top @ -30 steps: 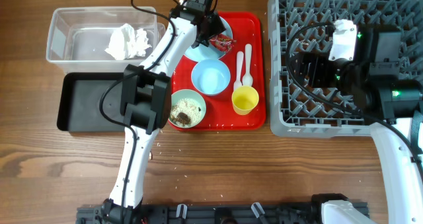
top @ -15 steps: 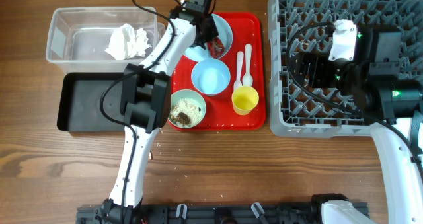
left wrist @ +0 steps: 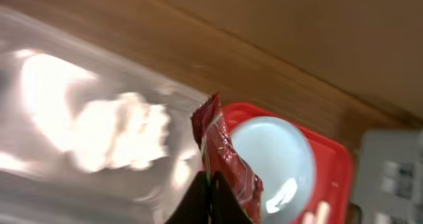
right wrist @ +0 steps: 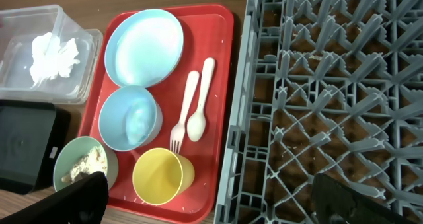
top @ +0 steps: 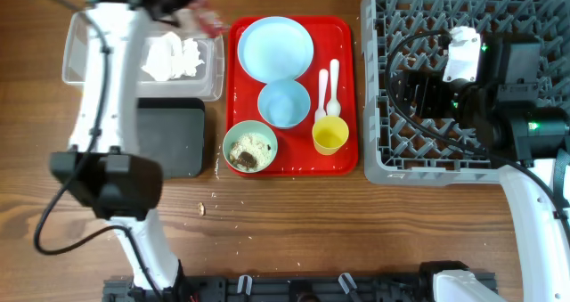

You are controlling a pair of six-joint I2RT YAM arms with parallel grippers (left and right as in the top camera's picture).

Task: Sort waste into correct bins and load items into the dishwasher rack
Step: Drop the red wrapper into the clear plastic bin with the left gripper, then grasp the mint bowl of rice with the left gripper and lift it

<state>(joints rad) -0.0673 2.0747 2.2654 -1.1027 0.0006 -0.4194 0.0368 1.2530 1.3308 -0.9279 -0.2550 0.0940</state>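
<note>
My left gripper [top: 194,10] is shut on a shiny red wrapper [left wrist: 225,159], which hangs over the far right corner of the clear tub [top: 214,70]. Crumpled white paper [top: 174,57] lies in that tub. The black tray [top: 174,137] sits in front of it. On the red tray [top: 347,35] are a pale blue plate [top: 276,49], blue bowl [top: 284,103], green bowl [top: 250,148] with food scraps, yellow cup [top: 329,135], fork [top: 321,93] and spoon [top: 332,79]. My right gripper [right wrist: 210,181] hangs open over the grey rack [top: 445,8], holding nothing.
A few crumbs [top: 203,208] lie on the wooden table in front of the red tray. My left arm [top: 111,97] stretches across the black tray and the tub. The right arm's body [top: 508,88] covers the rack's middle right.
My left gripper shut on the red wrapper at the plate, then swung left with it to above the clear tub. The plate now lies bare. The right arm has not moved.
</note>
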